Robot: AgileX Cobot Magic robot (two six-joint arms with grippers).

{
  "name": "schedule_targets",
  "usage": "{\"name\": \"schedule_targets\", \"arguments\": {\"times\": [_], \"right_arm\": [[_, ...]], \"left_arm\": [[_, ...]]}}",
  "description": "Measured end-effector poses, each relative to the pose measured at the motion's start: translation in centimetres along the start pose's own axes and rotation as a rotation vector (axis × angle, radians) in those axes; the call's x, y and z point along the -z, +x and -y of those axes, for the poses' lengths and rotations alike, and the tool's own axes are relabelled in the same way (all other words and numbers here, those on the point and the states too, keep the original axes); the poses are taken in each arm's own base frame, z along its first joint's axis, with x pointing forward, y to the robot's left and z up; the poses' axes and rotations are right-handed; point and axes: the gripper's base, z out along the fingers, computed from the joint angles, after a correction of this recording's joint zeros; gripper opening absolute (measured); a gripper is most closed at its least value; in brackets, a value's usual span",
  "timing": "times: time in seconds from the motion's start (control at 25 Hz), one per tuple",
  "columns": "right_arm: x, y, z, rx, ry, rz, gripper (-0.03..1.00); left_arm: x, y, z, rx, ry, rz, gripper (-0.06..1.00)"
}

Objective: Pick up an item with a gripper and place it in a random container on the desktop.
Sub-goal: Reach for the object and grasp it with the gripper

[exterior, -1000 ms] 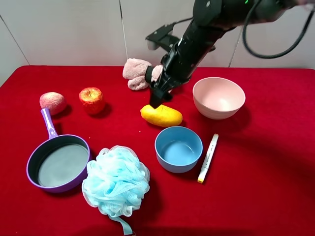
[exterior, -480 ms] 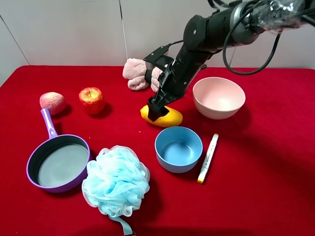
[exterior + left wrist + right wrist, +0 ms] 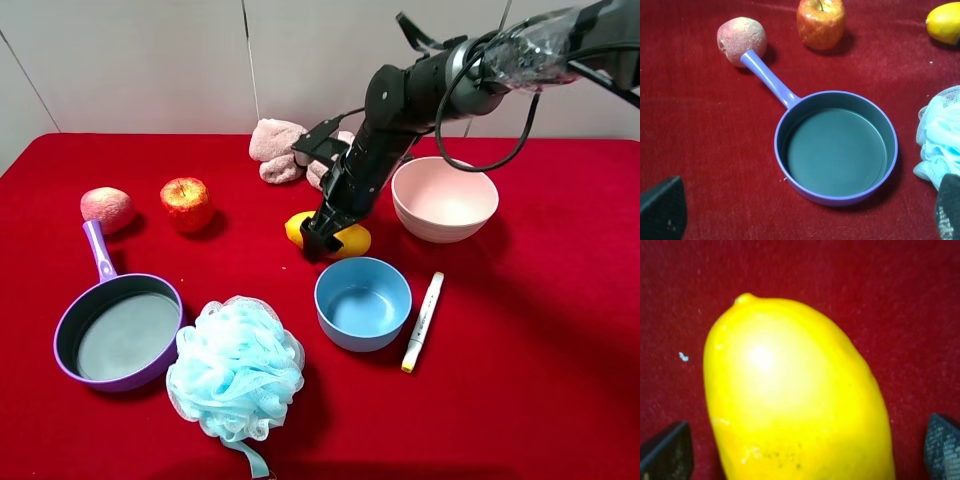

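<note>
Well, I judged the job to be at the grasp itself, with nothing lifted yet: the mango (image 3: 353,241) lay on the red tabletop (image 3: 540,380) around the middle, just beyond the blue bowl (image 3: 350,335) and a little left of the pink bowl (image 3: 412,216). The right jaws were down over it and spread wide. In the right wrist view their fingers (image 3: 664,452) stood on either side of the fruit with red cloth showing in the gaps, so they gripped nothing. The left jaws, seen only in their own wrist view, were also spread apart and empty, held up facing the purple pan (image 3: 790,97) on the left. The next move, as I read it, called for closing the right jaws across the mango's narrow width. It would then need lifting straight up and carrying right, high enough to clear the pink bowl's rim before release. The skin looked smooth and rounded, so I expected it might slip if pinched off centre. Counting what I had on the tabletop: one mango, one red apple (image 3: 186,203), one pinkish round fruit (image 3: 107,208), two bowls (one pink, one blue) and one purple pan. There was also one pale blue mesh puff (image 3: 236,368), one marker pen (image 3: 422,322) and one pink folded cloth (image 3: 275,148) at the far side.
</note>
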Motion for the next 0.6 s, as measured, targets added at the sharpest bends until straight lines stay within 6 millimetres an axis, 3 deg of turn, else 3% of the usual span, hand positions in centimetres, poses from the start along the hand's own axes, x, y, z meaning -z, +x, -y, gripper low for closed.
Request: {"name": "schedule_targets", "arguments": {"times": [0.2,0.32,0.6], "right_arm": [[-0.22,0.05,0.04,0.006,0.001,-0.001,0.67],[-0.22,0.04,0.05,0.006,0.002,0.001,0.48],[-0.2,0.02,0.05,0.009,0.002,0.0,0.46]], "left_arm": [[0.0,0.0,0.0,0.0,0.0,0.0,0.99],[0.0,0.0,0.0,0.0,0.0,0.0,0.99],[0.0,0.0,0.0,0.0,0.0,0.0,0.99]]}}
